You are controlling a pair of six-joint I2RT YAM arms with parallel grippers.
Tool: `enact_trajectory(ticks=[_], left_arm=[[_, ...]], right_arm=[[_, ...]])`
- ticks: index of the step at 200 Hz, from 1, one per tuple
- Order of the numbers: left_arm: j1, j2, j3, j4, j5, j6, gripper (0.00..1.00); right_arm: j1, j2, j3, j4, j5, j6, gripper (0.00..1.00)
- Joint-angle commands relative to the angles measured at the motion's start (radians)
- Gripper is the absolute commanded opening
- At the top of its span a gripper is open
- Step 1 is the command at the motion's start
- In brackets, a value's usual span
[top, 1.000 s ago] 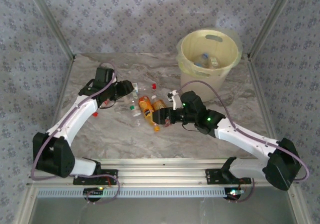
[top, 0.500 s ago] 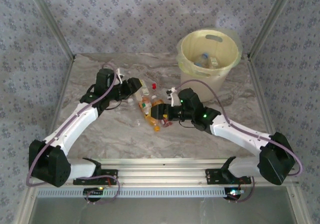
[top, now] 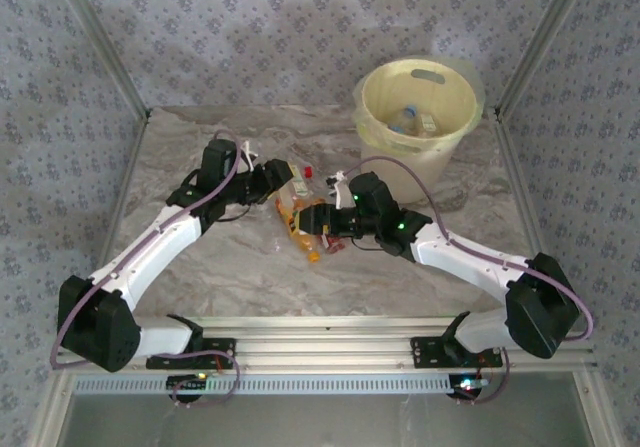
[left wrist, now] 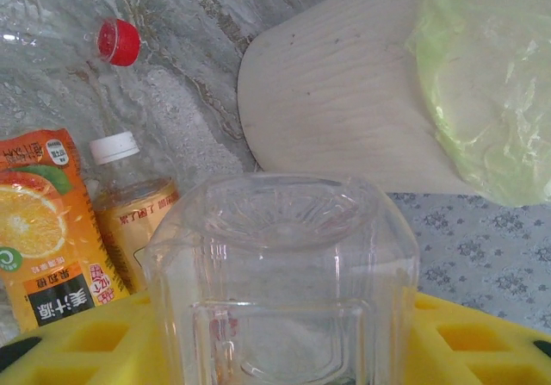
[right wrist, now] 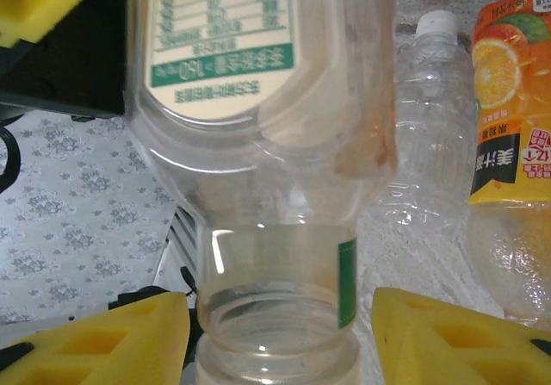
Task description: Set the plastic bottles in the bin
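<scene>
At mid-tabletop: left jaws clamped, right jaws astride a neck

Near the middle of the tabletop (top: 250,272) the two arms meet over a small heap of loose bottles (top: 300,237). The left arm (top: 160,237) has its jaws closed tight on a clear bottle (left wrist: 284,256), base pointing away from the wrist, yellow pads (left wrist: 77,342) against its sides; beyond it lie an orange bottle (left wrist: 43,239), a brown bottle (left wrist: 133,217) with a white cap, and a red cap (left wrist: 118,42). The right arm (top: 470,262) has its jaws partly apart astride the uncapped neck of a green-label bottle (right wrist: 258,144), a narrow gap on each side, nothing gripped; a crushed bottle (right wrist: 426,118) lies just beside it. The bin (top: 395,162) stands at the far right of the tabletop, apart from the heap; binned bottles (top: 412,120) lie inside it.
</scene>
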Motion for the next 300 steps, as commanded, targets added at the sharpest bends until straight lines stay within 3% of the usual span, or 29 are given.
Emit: enact_trajectory(ticks=[1, 59, 76, 98, 126, 164, 223, 300], left_arm=[[-0.007, 0.018, 0.035, -0.001, 0.029, -0.013, 0.57], [-0.007, 0.021, 0.051, 0.001, 0.033, -0.038, 0.59], [-0.007, 0.023, 0.059, -0.005, 0.033, -0.035, 0.67], [-0.006, 0.022, 0.064, -0.002, 0.037, -0.035, 0.68], [-0.003, 0.013, 0.071, 0.029, 0.049, -0.034, 0.99], [0.013, -0.033, 0.081, 0.121, 0.111, 0.014, 1.00], [0.002, -0.151, 0.093, 0.078, 0.231, 0.323, 1.00], [-0.037, -0.258, 0.092, -0.039, 0.265, 0.511, 1.00]], right_arm=[[-0.003, 0.008, 0.037, 0.019, -0.014, 0.003, 0.49], [-0.012, -0.020, 0.037, -0.012, -0.023, -0.015, 0.39], [-0.015, -0.026, 0.037, -0.022, -0.019, -0.020, 0.37], [-0.021, -0.039, 0.037, -0.038, -0.014, -0.028, 0.36], [-0.039, -0.070, 0.043, -0.092, -0.005, -0.058, 0.34], [-0.099, -0.156, 0.061, -0.210, 0.005, -0.117, 0.34], [-0.286, -0.287, 0.221, -0.514, -0.021, -0.289, 0.33], [-0.506, -0.162, 0.652, -0.856, 0.088, -0.544, 0.33]])
